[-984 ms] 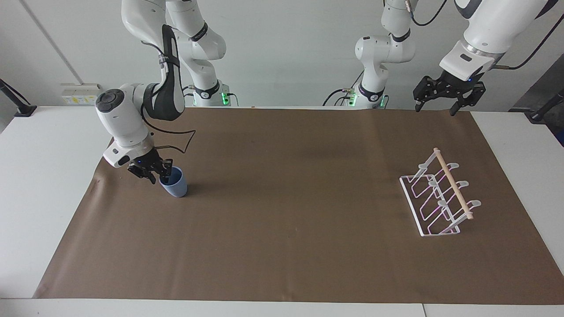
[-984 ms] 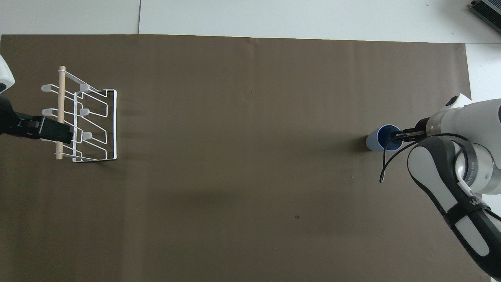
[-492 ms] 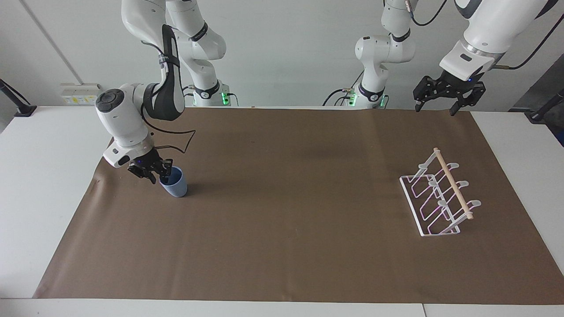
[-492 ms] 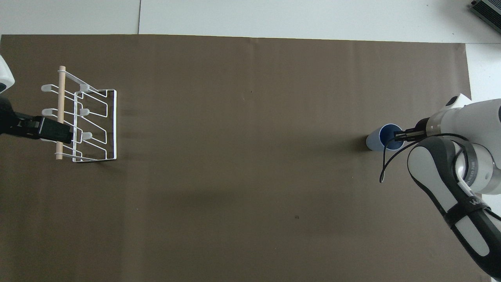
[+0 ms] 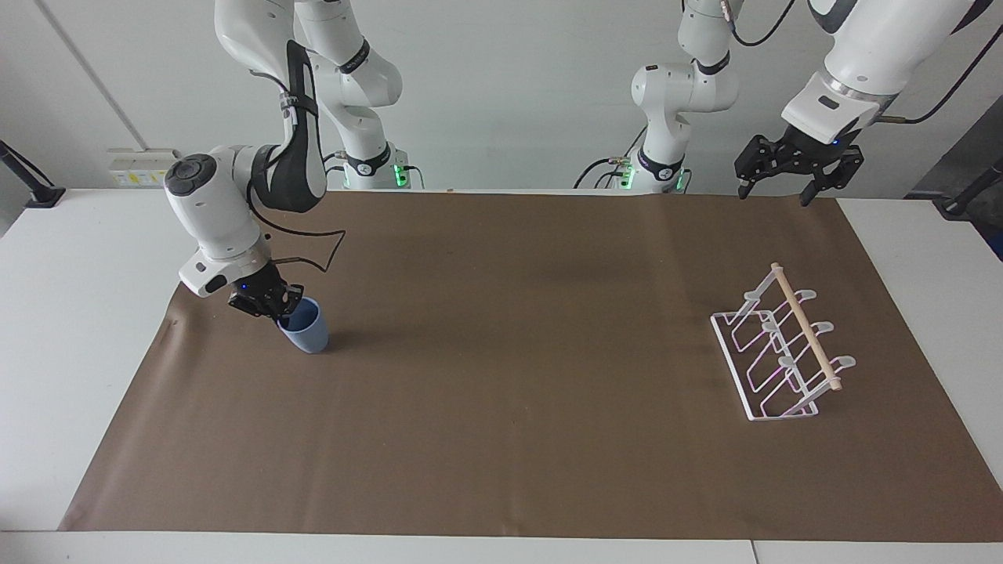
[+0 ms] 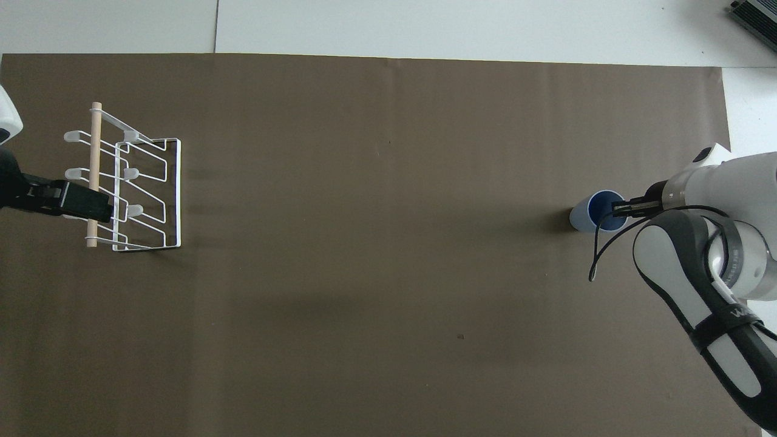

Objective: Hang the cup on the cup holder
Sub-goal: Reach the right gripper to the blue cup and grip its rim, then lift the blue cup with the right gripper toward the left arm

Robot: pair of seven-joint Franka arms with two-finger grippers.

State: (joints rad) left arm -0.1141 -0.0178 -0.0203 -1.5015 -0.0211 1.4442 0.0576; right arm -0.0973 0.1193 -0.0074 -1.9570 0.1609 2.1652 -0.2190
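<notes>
- cup (image 5: pixel 307 332) sits tilted on the brown mat (image 5: pixel 501 439) at the right arm's end of the table, mouth leaning toward the gripper; base looks like it touches the mat or is barely off it, can't tell which.
- right gripper (image 5: pixel 276 307) is at the cup's rim, jaws narrow and pinching the wall: one finger inside the mouth, one outside. overhead view shows the black tip (image 6: pixel 614 210) over the blue opening.
- a rim pinch makes sense since the cup has no handle, and it leaves the mouth free to go over a prong later.
- holder (image 5: pixel 782 345) stands well apart, at the left arm's end, dowel on top, prongs angled up; nothing on it.
- left gripper (image 5: pixel 790 177) waits up in the air, over the mat's edge by its own base, jaws spread wide, holding nothing.
- my read: grasp phase, lift starting; carry across the table and hanging both not yet done.
- risk: a thin one-wall pinch on smooth plastic could let the cup swivel or slip in transit.
</notes>
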